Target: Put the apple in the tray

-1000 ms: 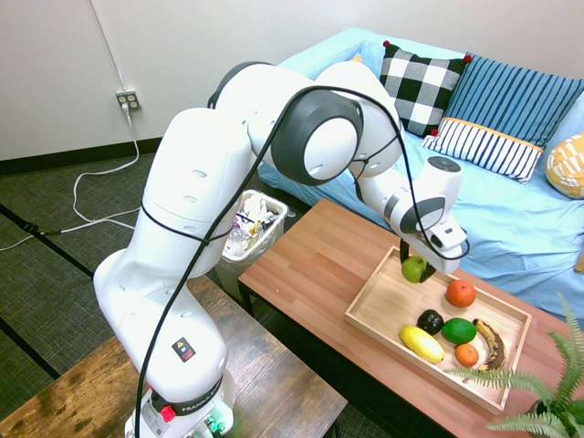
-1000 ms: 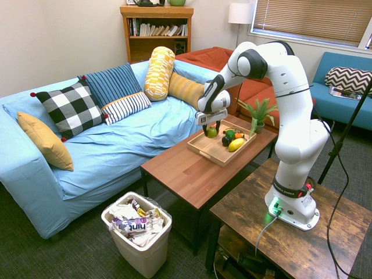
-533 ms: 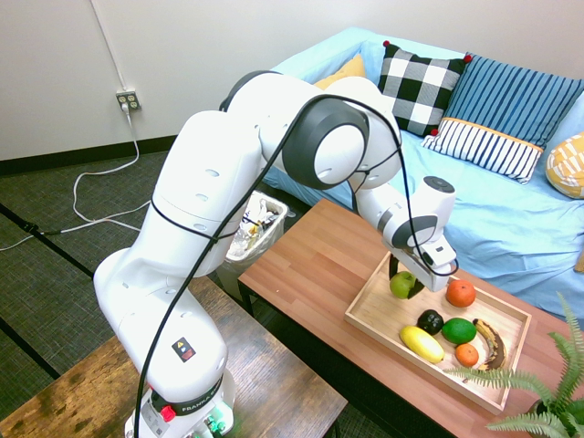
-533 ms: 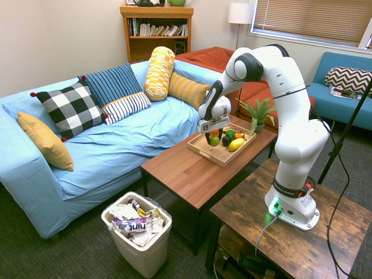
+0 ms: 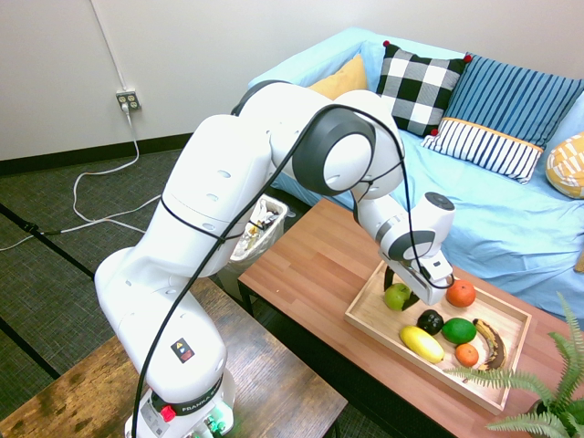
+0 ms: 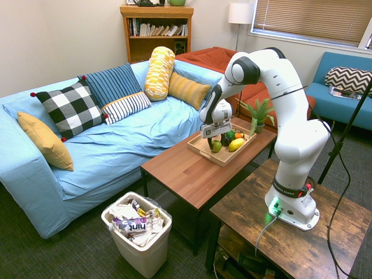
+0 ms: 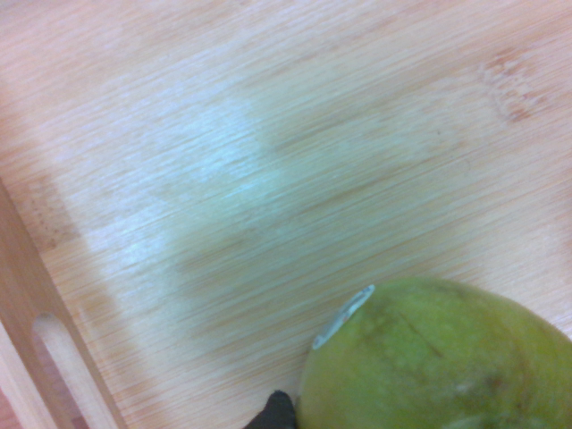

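- Apple (image 5: 397,297) sits gripped in the gripper (image 5: 401,286), low over the tray's (image 5: 369,318) left part; placing seems underway.
- Next: settle it, then release gently.

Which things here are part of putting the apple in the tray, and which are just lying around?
For the job:
- apple
- tray
- gripper

Just lying about:
- yellow fruit
- black fruit
- dark green fruit
- two orange fruits
- banana
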### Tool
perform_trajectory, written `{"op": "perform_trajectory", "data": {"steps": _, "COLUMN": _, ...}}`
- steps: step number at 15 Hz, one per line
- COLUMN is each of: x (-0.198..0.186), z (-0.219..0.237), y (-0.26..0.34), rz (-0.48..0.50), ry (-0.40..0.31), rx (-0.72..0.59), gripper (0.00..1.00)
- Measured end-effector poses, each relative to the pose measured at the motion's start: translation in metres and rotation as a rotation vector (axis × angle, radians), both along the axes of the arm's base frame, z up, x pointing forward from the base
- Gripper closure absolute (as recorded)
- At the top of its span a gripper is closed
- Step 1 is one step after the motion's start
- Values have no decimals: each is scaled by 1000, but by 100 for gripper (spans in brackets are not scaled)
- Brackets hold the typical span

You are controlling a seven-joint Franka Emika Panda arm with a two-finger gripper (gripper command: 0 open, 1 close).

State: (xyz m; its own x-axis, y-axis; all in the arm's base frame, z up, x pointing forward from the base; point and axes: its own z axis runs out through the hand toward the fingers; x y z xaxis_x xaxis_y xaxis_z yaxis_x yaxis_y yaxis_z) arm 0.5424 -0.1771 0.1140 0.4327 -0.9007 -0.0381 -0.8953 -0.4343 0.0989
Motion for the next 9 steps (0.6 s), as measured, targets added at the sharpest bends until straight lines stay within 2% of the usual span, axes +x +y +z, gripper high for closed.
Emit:
{"op": "perform_trajectory", "data": {"steps": 5, "x": 2, "z": 3, "y": -1, "rz": -4, "ry": -11, "rx": 7, "gripper": 0}}
{"op": "perform_trajectory", "data": {"steps": 9, "x": 6, "z": 49, "y": -13, "rz": -19, "ry": -83, "rx": 3, "gripper": 0}}
